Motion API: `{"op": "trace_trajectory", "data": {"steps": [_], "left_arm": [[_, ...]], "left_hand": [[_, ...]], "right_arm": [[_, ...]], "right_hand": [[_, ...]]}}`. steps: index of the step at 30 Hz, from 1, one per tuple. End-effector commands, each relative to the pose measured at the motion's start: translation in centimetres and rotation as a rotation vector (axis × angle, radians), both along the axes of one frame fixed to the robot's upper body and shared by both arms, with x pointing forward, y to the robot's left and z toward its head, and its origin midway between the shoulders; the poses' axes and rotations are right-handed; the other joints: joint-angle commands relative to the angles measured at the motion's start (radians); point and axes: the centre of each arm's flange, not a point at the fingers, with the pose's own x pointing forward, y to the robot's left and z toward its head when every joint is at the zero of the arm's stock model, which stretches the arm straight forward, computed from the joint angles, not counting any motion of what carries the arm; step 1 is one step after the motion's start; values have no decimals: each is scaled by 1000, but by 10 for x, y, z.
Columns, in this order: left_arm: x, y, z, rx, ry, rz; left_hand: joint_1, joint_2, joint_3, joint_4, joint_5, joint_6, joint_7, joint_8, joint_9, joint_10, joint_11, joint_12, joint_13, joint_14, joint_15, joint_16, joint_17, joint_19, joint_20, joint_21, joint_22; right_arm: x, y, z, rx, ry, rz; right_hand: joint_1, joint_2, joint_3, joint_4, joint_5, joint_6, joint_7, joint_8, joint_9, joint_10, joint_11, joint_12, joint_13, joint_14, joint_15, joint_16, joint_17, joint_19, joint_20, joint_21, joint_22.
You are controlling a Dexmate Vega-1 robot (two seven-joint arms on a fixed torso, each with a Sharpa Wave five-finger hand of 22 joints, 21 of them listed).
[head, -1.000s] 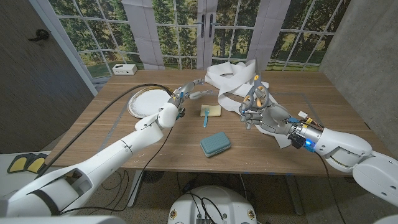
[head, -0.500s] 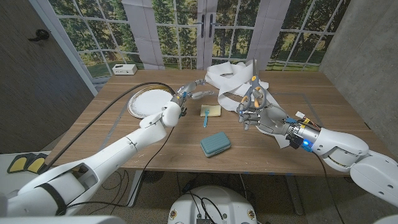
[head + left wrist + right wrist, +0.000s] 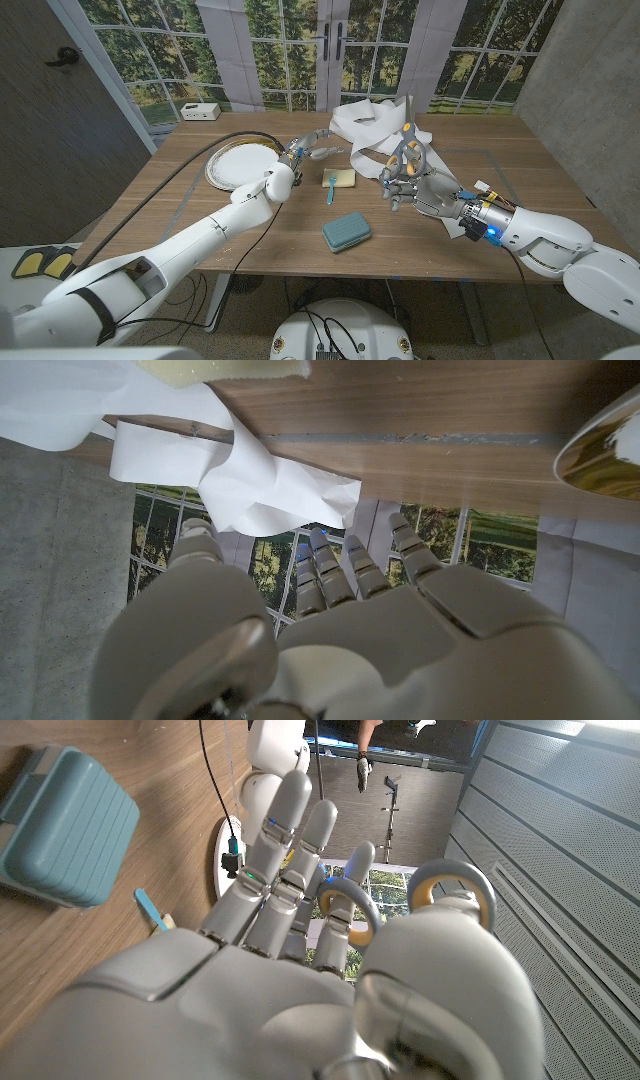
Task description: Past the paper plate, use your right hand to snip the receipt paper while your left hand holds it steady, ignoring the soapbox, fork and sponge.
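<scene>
Your wooden table (image 3: 480,215) carries the receipt paper (image 3: 372,128), a loose white heap at the far middle with a strip trailing toward the near side. The paper plate (image 3: 236,162) lies to the left of it, nearer you than the heap. The teal soapbox (image 3: 346,231) sits at the near middle, and the yellow sponge (image 3: 342,178) lies between plate and paper with the blue fork (image 3: 330,188) across it. Your right hand (image 3: 412,184) grips the scissors (image 3: 406,150), blades pointing up well above the paper. Your left hand (image 3: 300,155) reaches toward the paper's left end with fingers extended and apart; whether it touches the paper, you cannot tell.
</scene>
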Motion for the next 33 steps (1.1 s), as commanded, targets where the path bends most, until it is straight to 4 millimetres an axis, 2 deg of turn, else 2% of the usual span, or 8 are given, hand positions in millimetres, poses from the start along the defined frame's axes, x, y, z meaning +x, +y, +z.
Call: {"op": "trace_trajectory", "data": {"steps": [1, 8, 21, 22, 23, 26, 28, 33], "left_arm": [[7, -9, 4, 48, 35, 8], [9, -17, 6, 69, 36, -1], [11, -27, 7, 81, 43, -12], [11, -28, 7, 80, 45, -13], [12, -28, 8, 81, 44, -14], [13, -31, 8, 82, 46, -13], [13, -33, 9, 84, 47, -14], [16, -40, 8, 81, 51, -22]], "left_hand": [[-14, 0, -1, -3, 8, -45, 14, -12, 3, -39, 26, -15, -6, -23, -13, -6, -1, -2, 6, -2, 0], [-24, -1, -4, -2, 8, -86, 34, -16, 5, -77, 38, -23, -12, -54, -3, -10, -1, -21, 12, -7, 0], [-28, -1, -5, -3, 8, -100, 43, -11, 5, -115, 44, -30, -17, -70, 9, -11, -2, -23, 16, -6, 0], [-28, -1, -6, -4, 8, -102, 46, -10, 5, -123, 29, -31, -19, -74, 12, -12, -2, -24, 17, -6, 0], [-29, -2, -6, -4, 8, -100, 46, -9, 5, -123, 29, -30, -20, -76, 13, -12, -2, -25, 17, -6, 0], [-29, -2, -6, -5, 8, -91, 36, -4, 4, -121, 33, -27, -21, -77, 14, -11, -3, -26, 19, -6, 0], [-28, -2, -6, -6, 8, -93, 49, -5, 4, -123, 36, -26, -23, -80, 16, -11, -3, -27, 21, -6, 0], [-30, -3, -7, -8, 8, -111, 80, -8, 3, -132, 66, -25, -29, -93, 26, -12, -5, -28, 22, -5, 0]], "right_arm": [[-4, 0, 1, -2, -2, -3], [-8, 1, 2, -3, -10, 0], [-11, 0, 0, 0, -13, -2], [-11, 0, 0, 0, -12, -1], [-11, 0, 0, 0, -12, -2], [-12, -1, -1, 3, -13, -4], [-12, -2, -1, 5, -14, -2], [-13, -1, -4, 5, -9, 5]], "right_hand": [[7, -1, -6, 0, -5, 2, 1, -4, 3, 12, 0, -1, -5, -1, -4, 4, 1, -3, -13, -3, 5], [4, 2, -8, 3, -10, -4, 0, -11, 5, 12, 0, -2, -7, -2, -7, 5, 0, -2, -13, -4, 5], [4, 8, -9, 6, -17, 2, 6, -17, 7, 15, -1, 0, -4, 2, -8, 7, -4, 1, -14, -7, 5], [4, 8, -9, 6, -17, 4, 4, -17, 7, 15, -3, 0, -4, 2, -8, 8, -3, 1, -15, -7, 5], [4, 9, -9, 6, -18, 4, 5, -17, 8, 16, -2, 0, -5, 2, -8, 8, -3, 1, -14, -7, 5], [5, 13, -7, 6, -19, 6, 4, -19, 9, 18, -1, 1, -5, 3, -10, 9, -3, 2, -16, -8, 5], [6, 14, -7, 6, -19, 5, 3, -19, 9, 20, 0, 2, -5, 4, -10, 10, -3, 1, -16, -9, 5], [8, 14, -8, 6, -22, 9, 1, -21, 10, 19, -1, 4, -2, 5, -10, 10, -4, 2, -16, -10, 5]]}}
